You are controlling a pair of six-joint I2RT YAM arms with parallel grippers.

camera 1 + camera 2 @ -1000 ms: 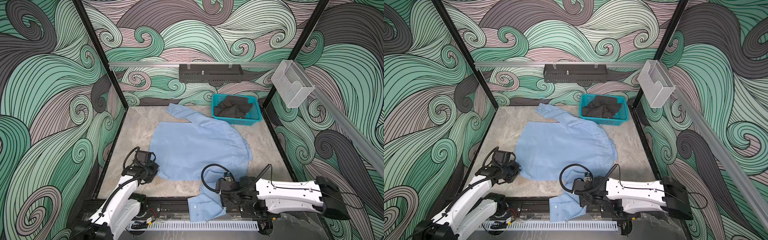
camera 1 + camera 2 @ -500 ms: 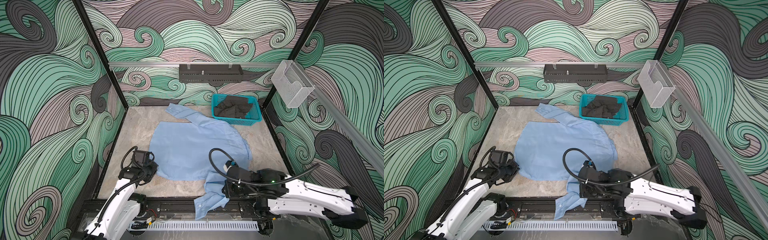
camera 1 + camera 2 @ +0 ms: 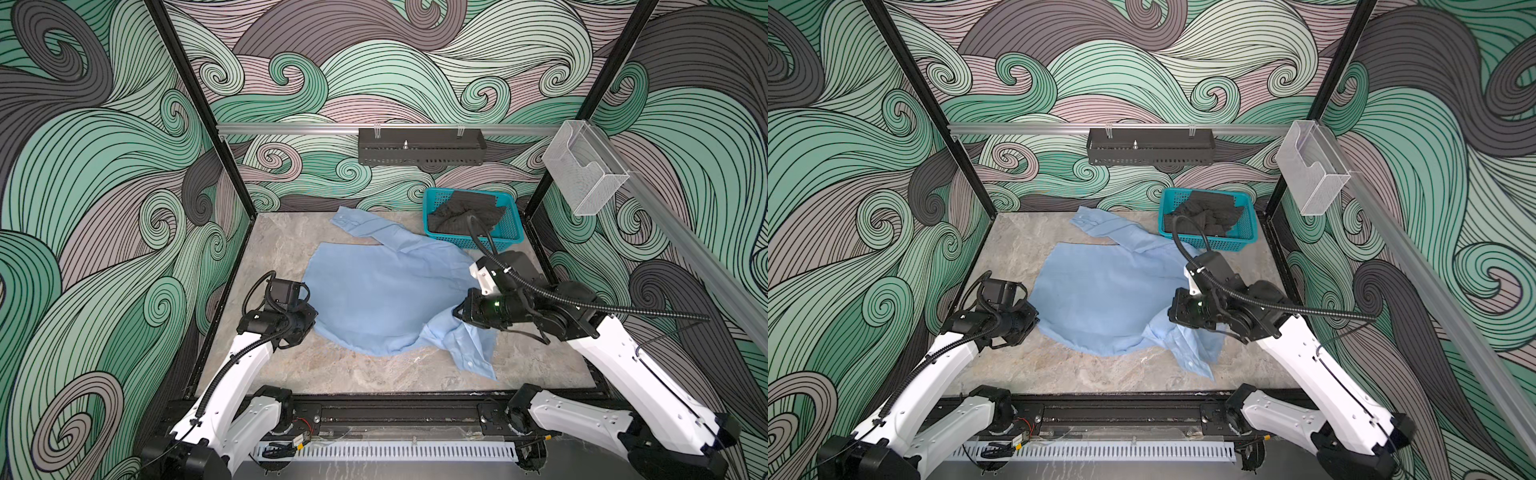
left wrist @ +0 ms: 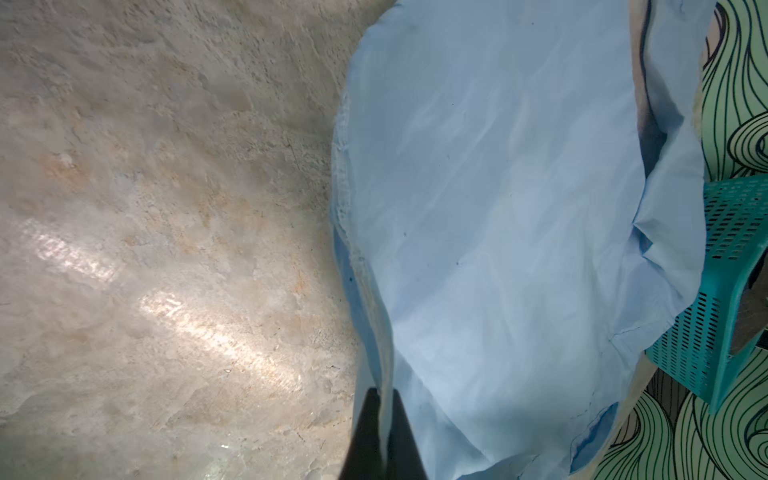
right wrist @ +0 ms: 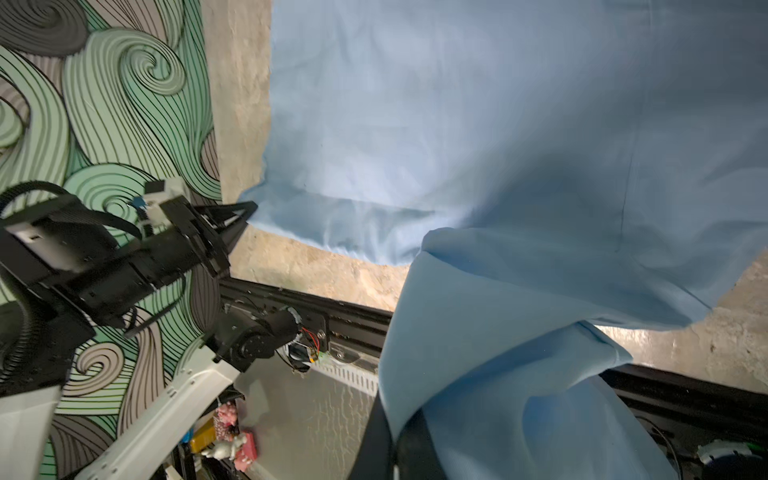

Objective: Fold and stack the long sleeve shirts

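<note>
bare table (image 3: 353,374) along front and left, teal basket (image 3: 478,243) blocking back right corner, shirt (image 3: 374,291) covering middle

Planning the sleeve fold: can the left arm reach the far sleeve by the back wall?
Probably not yet: nothing blocks the way to the sleeve, but the left gripper is shut on the shirt and must release first.
</note>
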